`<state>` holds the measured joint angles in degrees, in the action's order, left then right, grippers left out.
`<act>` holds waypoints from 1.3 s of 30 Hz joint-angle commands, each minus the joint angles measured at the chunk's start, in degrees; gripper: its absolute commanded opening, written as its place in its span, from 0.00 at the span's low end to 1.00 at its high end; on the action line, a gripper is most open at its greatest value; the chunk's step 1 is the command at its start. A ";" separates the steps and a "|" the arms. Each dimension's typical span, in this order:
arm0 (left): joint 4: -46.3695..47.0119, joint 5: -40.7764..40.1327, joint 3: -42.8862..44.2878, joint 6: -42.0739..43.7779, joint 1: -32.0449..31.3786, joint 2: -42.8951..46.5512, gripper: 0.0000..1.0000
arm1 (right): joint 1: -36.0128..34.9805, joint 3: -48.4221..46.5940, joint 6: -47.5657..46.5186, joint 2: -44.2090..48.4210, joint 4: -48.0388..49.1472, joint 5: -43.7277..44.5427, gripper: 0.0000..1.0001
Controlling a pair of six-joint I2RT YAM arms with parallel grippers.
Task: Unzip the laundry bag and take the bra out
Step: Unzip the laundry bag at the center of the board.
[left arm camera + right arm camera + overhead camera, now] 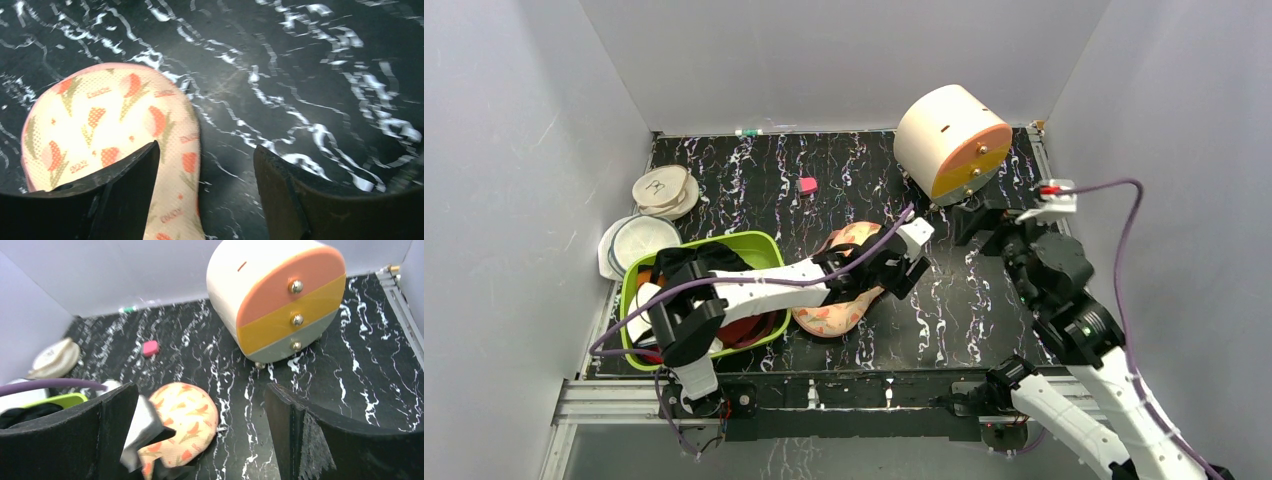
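The laundry bag (842, 305) is a peach pouch with red and green prints, lying shut on the black marbled table, partly under my left arm. It also shows in the left wrist view (110, 120) and the right wrist view (192, 412). My left gripper (900, 272) is open and empty, low over the bag's right edge: in the left wrist view (206, 150) one finger is over the fabric and the other over bare table. My right gripper (980, 220) is open and empty, apart from the bag to its left (201, 390). The bra is hidden.
A lime-green basin (759, 243) with dark garments stands left of the bag. A round drawer unit (952, 140) with orange, yellow and grey fronts stands at the back right. A small pink block (807, 185) and white lids (662, 190) lie further back. Grey walls enclose the table.
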<state>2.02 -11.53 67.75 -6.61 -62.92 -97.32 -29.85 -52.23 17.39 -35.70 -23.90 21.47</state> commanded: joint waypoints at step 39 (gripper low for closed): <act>1.95 -0.81 -4.59 5.87 11.93 4.38 0.00 | 0.05 5.42 2.33 -3.24 1.88 7.02 0.94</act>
<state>1.19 -15.64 65.95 -1.04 -52.66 -96.88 -29.87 -46.28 17.98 -32.88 -24.27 24.53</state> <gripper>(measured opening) 0.022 0.952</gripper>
